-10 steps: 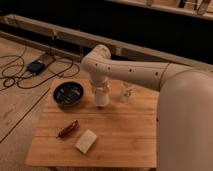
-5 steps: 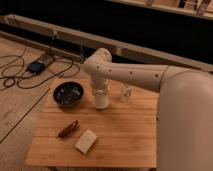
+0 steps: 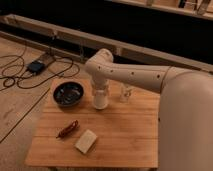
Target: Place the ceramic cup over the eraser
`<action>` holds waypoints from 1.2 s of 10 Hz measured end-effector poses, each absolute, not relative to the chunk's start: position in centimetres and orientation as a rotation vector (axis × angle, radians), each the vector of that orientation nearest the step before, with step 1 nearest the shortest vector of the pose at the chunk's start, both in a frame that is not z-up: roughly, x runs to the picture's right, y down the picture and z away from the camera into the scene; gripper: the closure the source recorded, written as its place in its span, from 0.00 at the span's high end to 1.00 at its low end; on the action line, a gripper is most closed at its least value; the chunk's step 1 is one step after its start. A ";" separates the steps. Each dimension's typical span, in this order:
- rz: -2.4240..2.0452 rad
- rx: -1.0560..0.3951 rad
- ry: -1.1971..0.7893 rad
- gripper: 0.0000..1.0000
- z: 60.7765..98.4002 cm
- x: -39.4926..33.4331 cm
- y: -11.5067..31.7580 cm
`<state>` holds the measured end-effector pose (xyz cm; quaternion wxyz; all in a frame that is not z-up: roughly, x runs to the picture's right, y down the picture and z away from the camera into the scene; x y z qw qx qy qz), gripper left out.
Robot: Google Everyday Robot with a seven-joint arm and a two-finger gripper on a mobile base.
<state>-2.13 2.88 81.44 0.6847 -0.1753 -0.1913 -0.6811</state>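
My white gripper is above the wooden table (image 3: 125, 135), right of the dark bowl. My gripper (image 3: 100, 91) hangs at the end of the white arm that reaches in from the right. The gripper and wrist blend together, so how far its fingers are open, and its exact hold, if any, is unclear. The eraser is the beige block at the front left.
A dark round bowl (image 3: 68, 94) sits at the back left of the table, and a small clear glass (image 3: 126, 93) stands just right of the gripper. A reddish-brown elongated thing (image 3: 67, 129) and a beige block (image 3: 86, 141) lie at the front left. Cables run over the floor at the left.
The arm's upper joint has drifted slightly to the right. The gripper stays at the same spot above the table.
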 end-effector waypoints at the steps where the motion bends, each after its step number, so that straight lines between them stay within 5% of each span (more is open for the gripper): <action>1: -1.525 -0.389 -0.427 0.73 81.4 -2.0 2.7; 12: -1.538 -0.321 -0.440 0.73 77.1 0.6 0.7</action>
